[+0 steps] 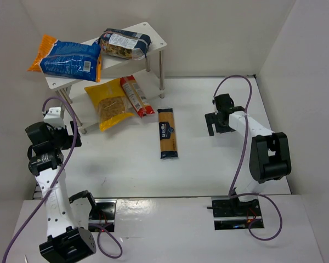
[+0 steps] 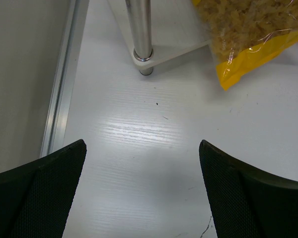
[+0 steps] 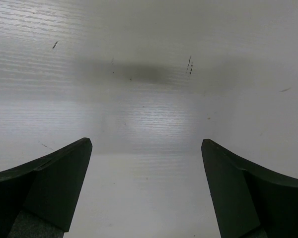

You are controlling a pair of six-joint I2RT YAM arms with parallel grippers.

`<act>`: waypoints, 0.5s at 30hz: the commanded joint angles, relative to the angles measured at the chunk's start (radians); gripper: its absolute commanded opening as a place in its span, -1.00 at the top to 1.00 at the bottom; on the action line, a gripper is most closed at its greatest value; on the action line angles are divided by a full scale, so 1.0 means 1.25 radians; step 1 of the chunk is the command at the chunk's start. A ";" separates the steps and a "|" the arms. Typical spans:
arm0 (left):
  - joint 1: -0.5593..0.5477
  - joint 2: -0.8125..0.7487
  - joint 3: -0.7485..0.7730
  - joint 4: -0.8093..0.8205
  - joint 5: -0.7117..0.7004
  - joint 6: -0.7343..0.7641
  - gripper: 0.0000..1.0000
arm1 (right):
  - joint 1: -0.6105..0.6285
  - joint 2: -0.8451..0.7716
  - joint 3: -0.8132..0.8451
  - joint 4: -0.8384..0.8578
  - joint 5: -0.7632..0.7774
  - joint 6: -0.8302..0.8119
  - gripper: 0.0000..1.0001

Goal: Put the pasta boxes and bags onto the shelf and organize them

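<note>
The white two-tier shelf (image 1: pixel 155 38) stands at the back left. The blue-and-orange bag (image 1: pixel 66 57) and the dark-blue-and-clear bag (image 1: pixel 124 44) lie on its top board. The yellow bag (image 1: pixel 107 104) and the narrow red packet (image 1: pixel 136 96) lie on the lower board, sticking out over its front edge. The golden spaghetti packet (image 1: pixel 167 132) lies flat on the table, right of the shelf. My left gripper (image 1: pixel 66 129) is open and empty by the shelf's front left leg (image 2: pixel 142 34), with the yellow bag's corner (image 2: pixel 248 44) ahead. My right gripper (image 1: pixel 216 125) is open and empty, right of the spaghetti.
White walls enclose the table on the left, back and right. A metal rail (image 2: pixel 64 89) runs along the left wall beside my left gripper (image 2: pixel 142 146). Under my right gripper (image 3: pixel 146 142) there is only bare white tabletop (image 3: pixel 149 74).
</note>
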 commanded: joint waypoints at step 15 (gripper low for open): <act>-0.003 -0.010 0.021 0.022 -0.007 -0.006 -1.00 | 0.006 -0.073 0.018 0.028 -0.116 0.067 -0.99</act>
